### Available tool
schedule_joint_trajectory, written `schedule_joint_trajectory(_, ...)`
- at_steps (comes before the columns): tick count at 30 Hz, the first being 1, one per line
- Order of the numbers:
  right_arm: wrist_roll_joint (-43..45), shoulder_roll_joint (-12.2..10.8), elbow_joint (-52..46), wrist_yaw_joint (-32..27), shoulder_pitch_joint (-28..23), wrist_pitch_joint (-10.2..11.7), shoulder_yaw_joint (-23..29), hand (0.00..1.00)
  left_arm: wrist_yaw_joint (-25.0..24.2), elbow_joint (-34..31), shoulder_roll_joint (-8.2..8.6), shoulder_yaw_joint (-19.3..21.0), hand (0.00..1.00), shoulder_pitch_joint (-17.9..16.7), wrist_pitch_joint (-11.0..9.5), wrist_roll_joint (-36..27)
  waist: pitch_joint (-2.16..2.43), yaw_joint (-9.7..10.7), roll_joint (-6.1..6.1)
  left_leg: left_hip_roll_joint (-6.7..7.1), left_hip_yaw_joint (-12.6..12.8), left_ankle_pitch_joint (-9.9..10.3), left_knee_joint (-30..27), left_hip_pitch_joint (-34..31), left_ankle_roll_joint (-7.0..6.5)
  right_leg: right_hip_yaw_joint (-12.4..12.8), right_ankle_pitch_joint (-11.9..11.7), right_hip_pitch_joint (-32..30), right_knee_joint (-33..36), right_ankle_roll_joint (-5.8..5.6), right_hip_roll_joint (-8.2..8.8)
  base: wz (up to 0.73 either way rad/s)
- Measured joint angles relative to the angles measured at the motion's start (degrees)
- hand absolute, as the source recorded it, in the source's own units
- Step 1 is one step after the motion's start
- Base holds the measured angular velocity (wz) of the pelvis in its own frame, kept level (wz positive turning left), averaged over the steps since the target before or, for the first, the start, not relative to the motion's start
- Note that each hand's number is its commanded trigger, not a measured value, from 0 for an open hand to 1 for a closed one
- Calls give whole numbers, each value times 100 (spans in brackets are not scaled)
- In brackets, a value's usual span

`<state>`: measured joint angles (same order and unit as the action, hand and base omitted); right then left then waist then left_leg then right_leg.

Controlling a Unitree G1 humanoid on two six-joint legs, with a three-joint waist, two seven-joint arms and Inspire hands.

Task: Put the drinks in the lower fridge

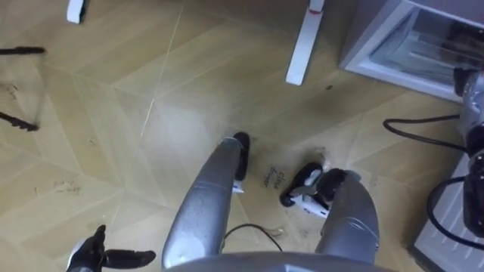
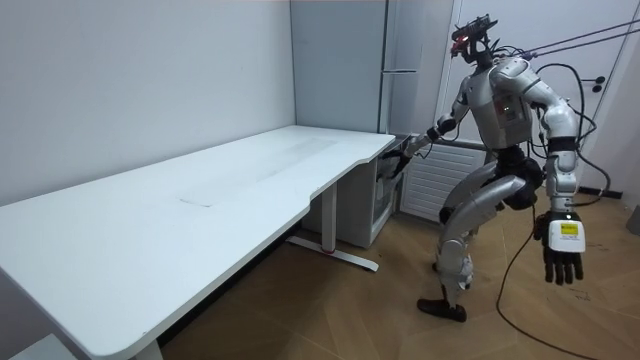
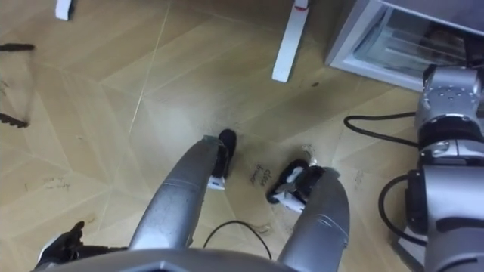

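Left robot hand (image 1: 94,253) lies nearest the head camera, at the lower left of the eye views. Its dark fingers are spread straight and hold nothing. In the room view it hangs at the robot's side above the wooden floor (image 1: 151,113), palm inward, well apart from the furniture. The right arm reaches out towards the lower fridge (image 1: 393,74), which sits at the upper right of the eye views with its pale frame and glassy interior turned to the robot. Right robot hand (image 2: 408,148) is at the fridge front, just past the corner of the tabletop (image 2: 200,200). Its fingers are apart, but whether they are closed on anything cannot be told, as the forearm covers the hand in the eye views and it is too small in the room view. Drinks: cannot be made out, either in the hands or behind the fridge frame, where only dark, blurred shapes show. The robot stands on the floor at the end of the long white tabletop, knees bent and one foot ahead of the other, beside the tall grey fridge unit (image 2: 345,60). A white table foot (image 1: 302,45) lies on the floor between the robot's feet and the lower fridge, near the fridge frame but not touching it.
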<state>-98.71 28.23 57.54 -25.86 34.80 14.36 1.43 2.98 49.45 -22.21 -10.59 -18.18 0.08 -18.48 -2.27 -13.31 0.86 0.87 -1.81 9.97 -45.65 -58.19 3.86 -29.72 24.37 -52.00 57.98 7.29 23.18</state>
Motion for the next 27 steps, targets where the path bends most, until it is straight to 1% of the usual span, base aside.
schedule_joint_trajectory(1, 1, 0, 0, 0, 4, 0, 0, 0, -19, 4, -1, 71, 0, -8, -11, 0, -8, -19, 15, 9, -9, -48, 25, 3, -10, -100, 6, 36, 9, 11, 62, 13)
schedule_joint_trajectory(2, 3, 0, 0, 0, 3, 0, -1, 0, -30, 6, -1, 104, 0, -11, -13, 0, -8, -24, 13, 9, -22, -61, 24, 3, -10, -156, 10, 65, 14, 19, 87, 8)
schedule_joint_trajectory(4, 3, -2, 9, 0, 3, -19, -2, 0, -109, 77, -55, 153, 0, -15, -50, 6, -8, -88, 13, 7, -65, -68, 26, 51, 36, -310, 23, 183, 14, 35, 154, 5)
schedule_joint_trajectory(5, 2, -2, 12, 0, 3, -19, 1, 0, -126, 85, -75, 152, 0, -18, -52, 7, -7, -109, 12, -1, -66, -69, 30, 64, 38, -365, 31, 217, 14, 44, 185, 6)
schedule_joint_trajectory(6, 3, -2, 11, 2, 7, -24, 2, 0, -141, 88, -116, 152, 0, -38, -52, 6, -4, -125, 5, -9, -71, -65, 45, 77, 31, -515, 56, 299, 12, 70, 260, 7)
schedule_joint_trajectory(7, 2, -1, 11, 1, 8, -26, 19, 0, -141, 88, -136, 152, 0, -51, -52, 9, -3, -126, 5, -11, -73, -66, 59, 79, 31, -590, 65, 334, 12, 72, 300, 13)
schedule_joint_trajectory(8, 2, 1, 11, 2, 11, -28, 54, 0, -139, 92, -163, 152, 0, -70, -52, 13, -4, -134, 7, -8, -73, -67, 77, 80, 33, -668, 76, 363, 12, 59, 354, 12)
schedule_joint_trajectory(11, 2, 3, -9, 13, 34, -52, 119, 0, -121, 116, -165, 153, 0, -161, -76, 13, 1, -161, -1, -5, -68, -68, 88, 82, 35, -727, 74, 391, 14, 22, 403, 5)
schedule_joint_trajectory(13, -4, 3, -14, 13, 83, -69, 218, 0, -116, 123, -165, 152, 0, -248, -112, 12, 9, -175, -14, 8, -69, -66, 96, 78, 34, -850, 78, 445, 16, 0, 495, 0)
schedule_joint_trajectory(14, -5, 3, -14, 13, 90, -66, 227, 0, -115, 124, -166, 153, 0, -268, -128, 12, 12, -188, -19, 9, -69, -66, 95, 79, 34, -862, 74, 453, 17, -10, 507, 0)
schedule_joint_trajectory(15, -5, 6, -15, 12, 93, -44, 237, 0, -107, 129, -167, 153, 0, -288, -160, 12, 17, -206, -28, 36, -72, -66, 94, 87, 33, -892, 52, 474, 38, -55, 556, 0)
schedule_joint_trajectory(16, -7, 7, -15, 7, 93, -18, 252, 0, -104, 131, -167, 153, 0, -288, -179, 12, 18, -205, -29, 69, -76, -65, 92, 91, 32, -904, 58, 480, 72, -71, 602, 11)
schedule_joint_trajectory(18, -32, 7, -15, -14, 93, 83, 307, 0, -91, 157, -167, 152, 0, -288, -300, 9, 19, -231, -31, 114, -77, -65, 87, 86, 32, -903, 62, 481, 121, -78, 659, 15)
schedule_joint_trajectory(21, -35, 7, -22, -23, 93, 135, 459, 0, -92, 190, -166, 152, 0, -288, -349, 14, 20, -258, -34, 174, -86, -65, 88, 85, 31, -903, 67, 481, 180, -81, 740, 12)
schedule_joint_trajectory(24, -104, 5, -165, -22, 93, 179, 507, 0, -96, 241, -163, 152, 0, -288, -348, 54, 33, -282, -65, 173, -79, -64, 91, 85, 31, -913, 76, 480, 186, -66, 761, 4)
schedule_joint_trajectory(25, -273, -6, -284, -20, 93, 144, 567, 0, -99, 242, -154, 151, 0, -288, -348, 70, 42, -289, -101, 163, -65, -64, 91, 76, 31, -945, 85, 480, 187, -48, 785, 0)
schedule_joint_trajectory(27, -301, -41, -421, -20, 93, 117, 646, 0, -100, 247, -153, 152, 0, -292, -354, 69, 50, -298, -153, 157, -32, -62, 92, 79, 26, -965, 86, 480, 200, -47, 819, 0)
